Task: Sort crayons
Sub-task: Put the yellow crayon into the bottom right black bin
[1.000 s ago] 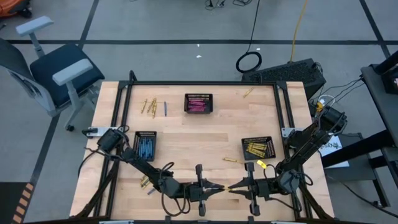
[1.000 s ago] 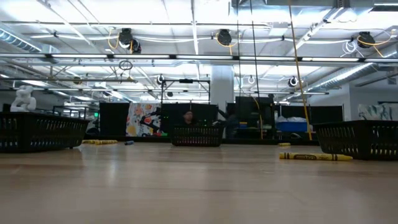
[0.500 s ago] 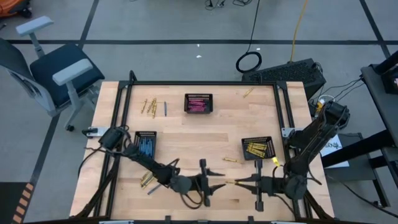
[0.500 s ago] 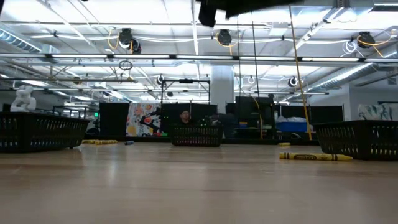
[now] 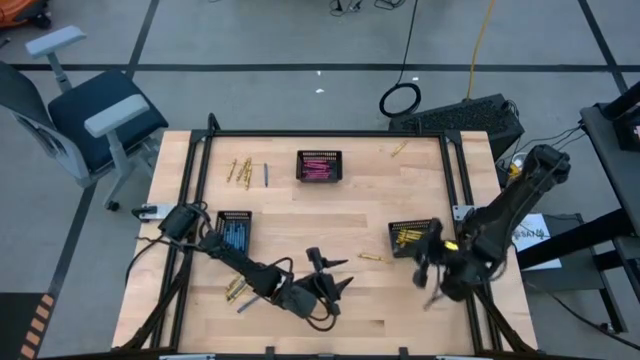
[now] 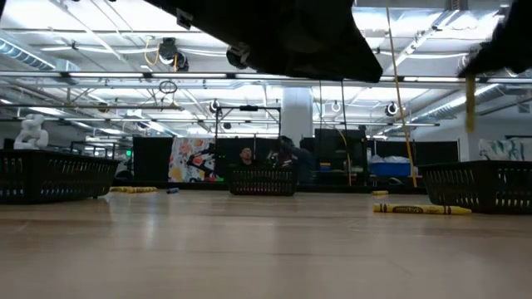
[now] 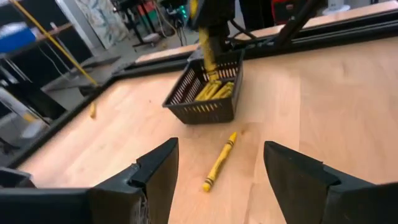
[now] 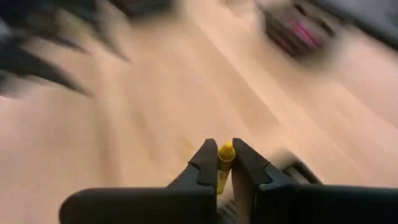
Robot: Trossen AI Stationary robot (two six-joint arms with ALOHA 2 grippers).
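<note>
**Yellow crayon in my grip, several strays left to sort**

My right gripper (image 8: pixel 224 163) is clamped on a yellow crayon (image 8: pixel 223 163), hanging over the yellow basket (image 5: pixel 413 237). The natural next step, I judge, is to drop it in with the others.

My left gripper (image 7: pixel 219 163) has its fingers spread wide and holds nothing. It hovers over the table (image 5: pixel 350 215), well to the left of the yellow basket, facing a loose yellow crayon (image 7: pixel 219 161) that lies just in front of that basket.

As I read it, the sorting is well along but unfinished. The pink basket (image 5: pixel 319 166) and the blue basket (image 5: pixel 234 232) each hold a row of matching crayons. Still loose are:

- a cluster of gold crayons (image 5: pixel 241 170) with one blue crayon (image 5: pixel 266 174), left of the pink basket
- a gold crayon (image 5: pixel 399 149) at the far edge, beyond the yellow basket
- a few more sticks (image 5: pixel 234 291) near the front edge, below the blue basket
</note>
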